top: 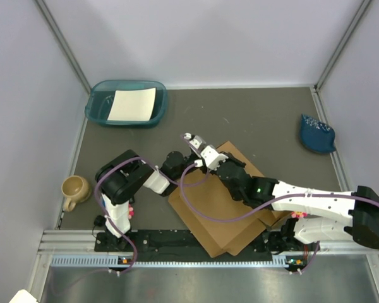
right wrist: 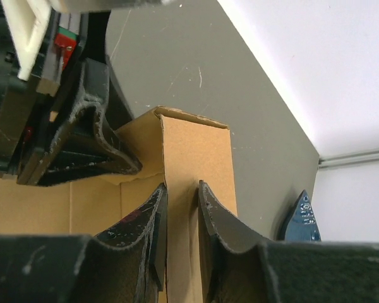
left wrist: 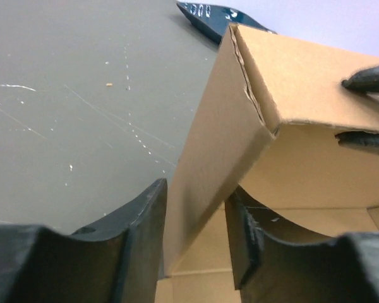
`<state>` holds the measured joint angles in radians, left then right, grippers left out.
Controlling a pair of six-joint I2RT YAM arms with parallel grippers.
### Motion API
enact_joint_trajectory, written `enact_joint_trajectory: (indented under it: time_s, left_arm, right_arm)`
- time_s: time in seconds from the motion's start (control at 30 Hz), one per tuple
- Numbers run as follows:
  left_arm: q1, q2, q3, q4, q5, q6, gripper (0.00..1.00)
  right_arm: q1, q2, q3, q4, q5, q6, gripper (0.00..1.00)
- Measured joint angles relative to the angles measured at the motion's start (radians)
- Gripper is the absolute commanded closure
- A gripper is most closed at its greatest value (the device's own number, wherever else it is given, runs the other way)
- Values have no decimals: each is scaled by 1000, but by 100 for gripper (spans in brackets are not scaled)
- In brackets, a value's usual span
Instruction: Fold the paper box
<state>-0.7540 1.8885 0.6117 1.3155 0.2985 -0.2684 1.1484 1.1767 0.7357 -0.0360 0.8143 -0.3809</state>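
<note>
Both pincers, left pincer [left wrist: 194, 189] and right pincer [right wrist: 182, 185], on two adjoining raised walls of the paper box [top: 221, 214], mid-table.

Between the fingers of the left pincer, one upright wall, and just to its right between the fingers of the right pincer, the adjoining one. Below both pincers and nearer, toward the arm bases, the rest of the box flat on the table [top: 252, 113]. Far left of the pincers and beyond them, a tray [top: 93, 108] with a sheet [top: 132, 104] in it. Left of them and nearer, by the table's edge, a mug [top: 74, 189]. Right of the pincers and slightly beyond, well apart, a small dish [top: 317, 134].
</note>
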Motion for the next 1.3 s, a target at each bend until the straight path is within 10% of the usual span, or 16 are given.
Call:
enact_joint_trajectory:
  time_s: [0.17,0.43,0.9,1.03,1.3]
  left_arm:
    - [2,14,34,-3,-9,-9,36]
    - [-2,31,54,10,11,-13,100]
    - [-3,-10,13,-1,-13,71,100]
    - [-7,-71,-30,-44,-60,101,100]
    - [-5,-105,-51,-58,-126,125,50]
  right_arm:
    - [1,0,7,-16,-4,6,95]
    - [-2,2,10,-16,-8,13,95]
    - [-1,10,26,-5,-44,28,74]
    - [1,8,33,-6,-87,45,84]
    - [2,15,39,9,-101,45,95]
